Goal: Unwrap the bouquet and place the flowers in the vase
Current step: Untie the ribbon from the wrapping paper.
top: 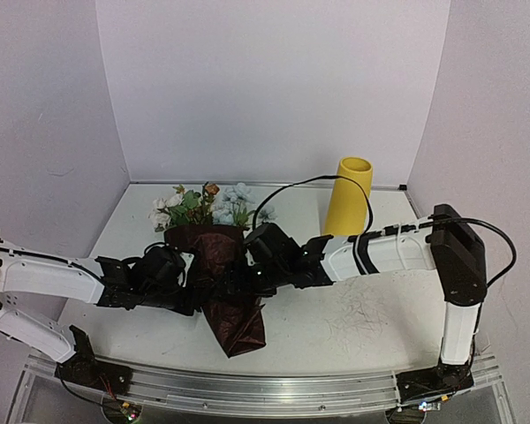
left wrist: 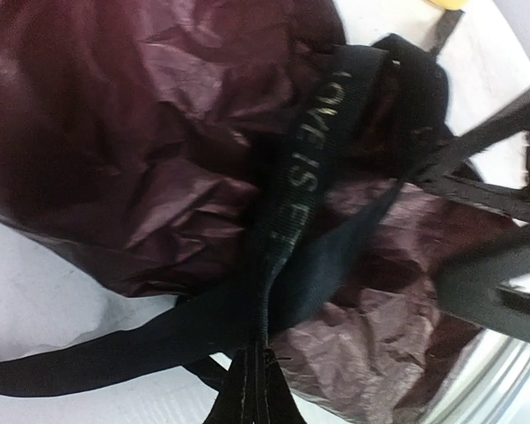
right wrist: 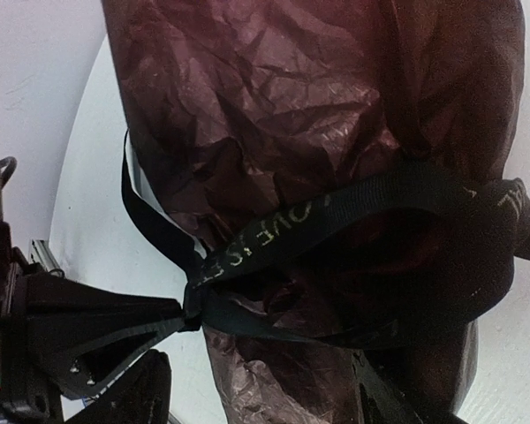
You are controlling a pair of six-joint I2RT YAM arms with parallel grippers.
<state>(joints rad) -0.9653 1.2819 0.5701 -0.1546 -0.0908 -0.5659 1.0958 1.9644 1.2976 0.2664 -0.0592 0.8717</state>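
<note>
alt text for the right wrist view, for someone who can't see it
A black ribbon with gold lettering loops around a bouquet wrapped in crinkled dark red paper, lying on a white table. At lower left, the left fingers pinch the ribbon where it leaves the wrap.

The bouquet (top: 230,291) lies on the bench (top: 353,331) near its middle, with the flowers (top: 203,208) toward the back wall and the wrapped tail toward the near edge. The vase (top: 347,199) stands behind it and to its right, well apart. The left arm (top: 53,278) reaches in from the left and the right arm (top: 380,252) from the right, meeting at the ribbon (left wrist: 305,177) around the wrap.
</note>
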